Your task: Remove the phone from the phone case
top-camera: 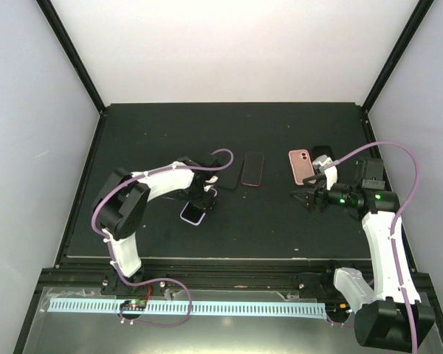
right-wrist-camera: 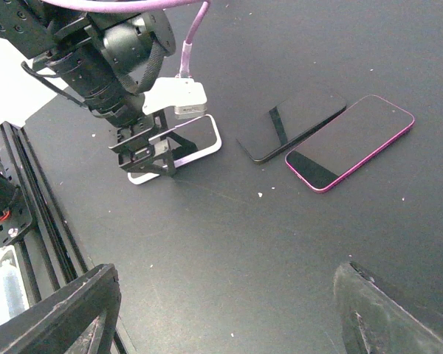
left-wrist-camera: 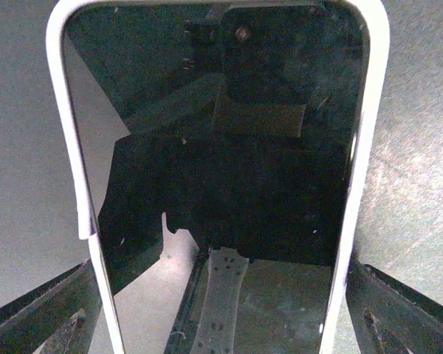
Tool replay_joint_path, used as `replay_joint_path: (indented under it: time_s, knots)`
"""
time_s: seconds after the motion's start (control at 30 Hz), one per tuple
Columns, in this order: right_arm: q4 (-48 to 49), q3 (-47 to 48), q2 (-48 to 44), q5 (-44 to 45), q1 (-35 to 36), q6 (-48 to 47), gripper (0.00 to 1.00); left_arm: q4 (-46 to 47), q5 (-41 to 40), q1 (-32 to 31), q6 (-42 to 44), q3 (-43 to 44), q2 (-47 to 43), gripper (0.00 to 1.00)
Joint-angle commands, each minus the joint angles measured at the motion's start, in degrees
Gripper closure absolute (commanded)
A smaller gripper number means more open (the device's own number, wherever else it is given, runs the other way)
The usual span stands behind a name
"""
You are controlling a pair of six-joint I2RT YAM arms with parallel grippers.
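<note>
The phone (left-wrist-camera: 221,184) lies screen-up in its white phone case (left-wrist-camera: 69,147), left of the table's (top-camera: 280,236) middle, probably flat so the rim can be peeled. The left gripper (right-wrist-camera: 149,158) straddles it, wide apart, holding nothing. The right gripper (top-camera: 301,197) hovers spread and empty. The right wrist view shows this stance; the left wrist view shows screen and rim between the fingers.

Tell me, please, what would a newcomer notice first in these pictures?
The left gripper hangs low over a phone in a white case, whose dark, reflecting screen fills the left wrist view. Beside it, toward the table's middle, a black phone and a phone with a magenta rim lie close side by side. Farther right, a pink phone case lies back up near the open right gripper.
</note>
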Motion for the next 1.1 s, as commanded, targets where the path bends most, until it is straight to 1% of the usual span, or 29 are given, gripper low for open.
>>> replay_joint_path:
  time_s: [0.0, 0.3, 0.47, 0.57, 0.73, 0.83, 0.9, 1.07]
  knots:
    - [0.3, 0.8, -0.6, -0.2, 0.1, -1.2, 0.21, -0.8, 1.9, 0.4, 1.7, 3.8, 2.5, 0.08]
    - [-0.1, 0.9, -1.2, -0.1, 0.1, -1.6, 0.21, -1.3, 0.9, 1.3, 1.9, 6.7, 6.1, 0.04]
    - [-0.3, 0.9, -1.3, -0.4, 0.2, -1.8, 0.21, -1.7, -1.6, 1.9, 0.1, 7.0, 6.2, 0.03]
    - [-0.4, 0.9, -1.4, -0.4, 0.2, -1.9, 0.21, -3.9, -5.0, 2.2, -1.7, 8.3, 6.6, 0.01]
    - [-0.4, 1.0, -1.4, -0.4, 0.2, -1.9, 0.21, -4.7, -6.4, 2.2, -1.7, 9.4, 7.2, 0.01]
    - [-0.4, 0.9, -1.4, -0.3, 0.2, -2.0, 0.20, -4.0, -5.4, 2.1, -0.2, 9.9, 8.3, 0.01]
    - [-0.4, 0.9, -1.4, -0.3, 0.1, -2.0, 0.20, -2.9, -3.1, 1.9, 1.1, 9.5, 8.3, 0.02]
    - [-0.3, 0.9, -1.2, -0.3, 0.1, -2.0, 0.20, -2.6, 1.4, 2.0, 1.5, 8.5, 7.6, 0.07]
